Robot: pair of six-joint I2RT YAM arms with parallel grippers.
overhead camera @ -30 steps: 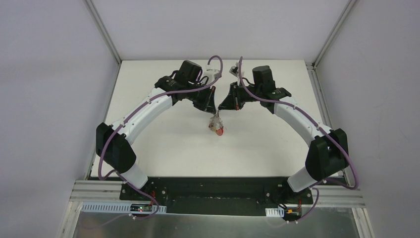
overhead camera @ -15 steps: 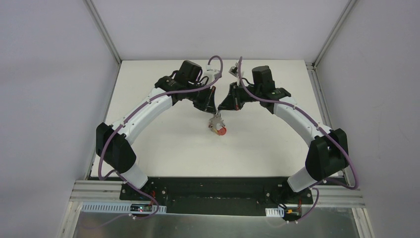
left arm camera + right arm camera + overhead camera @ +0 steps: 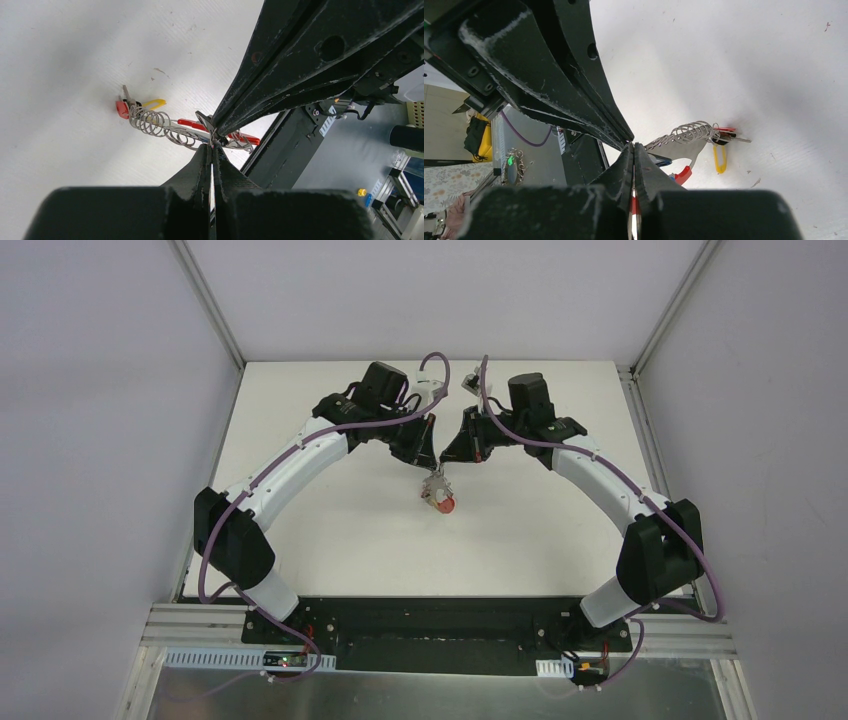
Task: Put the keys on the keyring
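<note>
Grippers meet tip to tip just above centre of the overhead view, over the white table (image 3: 330, 530). The keyring (image 3: 165, 127) hangs from that meeting point.

The left gripper (image 3: 210, 148) rises from the bottom centre of its own wrist view. Its jaws are pressed together, nipping the thin wire at the keyring's near end. The right gripper (image 3: 633, 147) also has its jaws pressed together, at the same spot. We cannot tell whether it pinches the ring wire or a key blade.

From the pinch, the keyring runs toward the left of the left wrist view. We see a red arc section (image 3: 192, 123), then a coiled wire stretch. A red-headed key (image 3: 121, 108) and a yellow-headed key (image 3: 153, 104) sit at its far end. A blue-headed key (image 3: 663, 161) shows close to the fingertips in the right wrist view.

We judge the two-sided hold to be deliberate: one arm steadies the ring while the other works at the opening. The keys in view appear to be threaded already. We cannot confirm that the ring is closed, because the fingertips hide it.
</note>
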